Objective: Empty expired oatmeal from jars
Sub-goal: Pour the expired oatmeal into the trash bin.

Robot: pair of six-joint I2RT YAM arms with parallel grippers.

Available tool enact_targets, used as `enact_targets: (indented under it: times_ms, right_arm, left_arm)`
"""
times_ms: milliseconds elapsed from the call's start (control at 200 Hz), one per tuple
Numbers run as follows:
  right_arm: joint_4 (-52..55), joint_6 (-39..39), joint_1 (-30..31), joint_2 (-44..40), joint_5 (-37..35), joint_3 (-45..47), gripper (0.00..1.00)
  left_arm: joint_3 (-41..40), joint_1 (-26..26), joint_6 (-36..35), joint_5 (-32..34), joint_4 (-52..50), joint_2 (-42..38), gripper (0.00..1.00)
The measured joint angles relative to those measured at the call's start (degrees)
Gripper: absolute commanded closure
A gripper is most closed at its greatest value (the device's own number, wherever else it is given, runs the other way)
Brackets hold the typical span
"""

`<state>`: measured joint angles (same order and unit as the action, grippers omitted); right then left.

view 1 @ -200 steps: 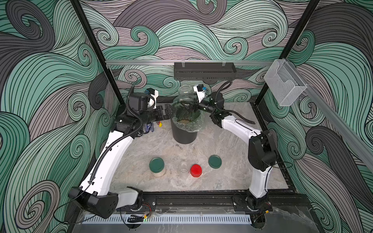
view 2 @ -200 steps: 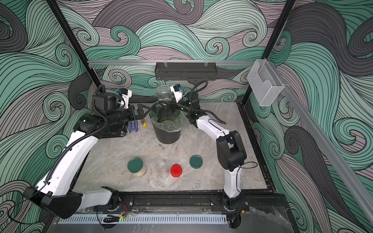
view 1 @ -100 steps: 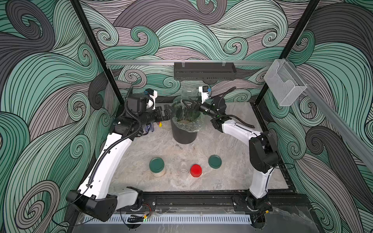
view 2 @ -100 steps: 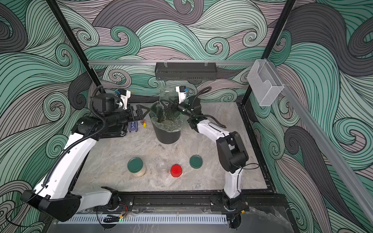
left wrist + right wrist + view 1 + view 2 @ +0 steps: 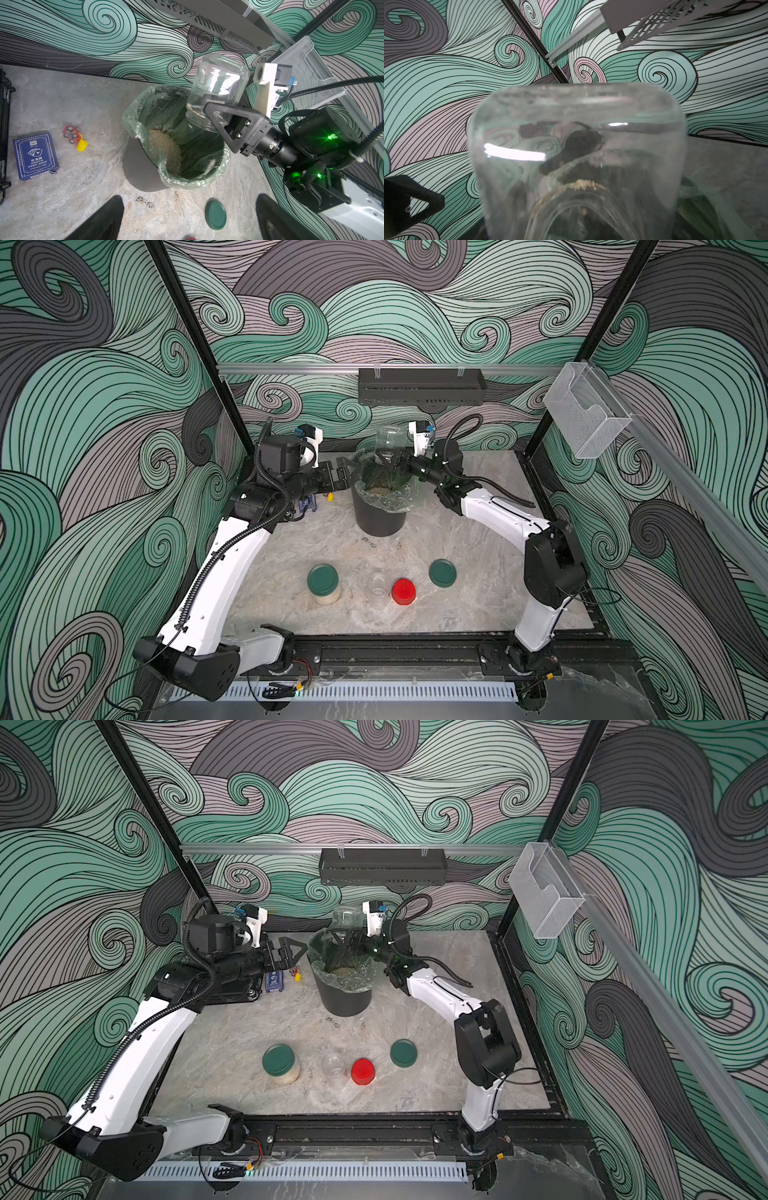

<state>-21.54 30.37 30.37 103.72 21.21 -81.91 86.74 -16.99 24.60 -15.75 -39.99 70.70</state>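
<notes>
Grey marbled tabletop (image 5: 478, 605) carries a row of four things nearest its front edge. At the left end stands a short clear glass jar with a flat dark green lid (image 5: 323, 578) on top, and pale beige oatmeal (image 5: 328, 598) shows through its wall. Next to it stands a small clear glass jar (image 5: 377, 585), open and see-through, with a ribbed red lid (image 5: 403, 591) just beside it on the table. A loose dark green round lid (image 5: 442, 572) lies flat at the right end.

Farther back, in the middle, stands a tall black bin with a clear plastic liner (image 5: 376, 518). A heap of oatmeal flakes (image 5: 166, 149) lies inside the liner. The right gripper (image 5: 207, 102) is clamped on the neck of a wide clear glass jar (image 5: 218, 83). This jar has no lid and is held mouth-down and tilted above the bin's far rim. It is almost empty, with only a few flakes clinging at the neck.

The left gripper (image 5: 348, 470) hovers just beside the bin's left rim, jaws spread wide and gripping nothing. Whether a fingertip brushes the liner I cannot tell.

Near the back edge, to the left of the bin, a blue card box (image 5: 35, 155) and a small red and yellow toy car (image 5: 73, 136) lie on the table. A black perforated shelf (image 5: 419, 385) hangs on the back wall.
</notes>
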Motion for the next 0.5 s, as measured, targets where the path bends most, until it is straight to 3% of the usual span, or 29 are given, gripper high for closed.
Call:
enact_targets:
  times_ms: [240, 500]
  right_arm:
    - [9.3, -6.0, 1.7, -1.6, -4.3, -2.8, 0.93]
    - [9.6, -17.9, 3.8, -3.4, -3.9, -2.9, 1.0]
  left_arm:
    - [0.0, 0.0, -0.1, 0.2, 0.0, 0.0, 0.01]
    - [-0.2, 0.0, -0.9, 0.2, 0.0, -0.2, 0.01]
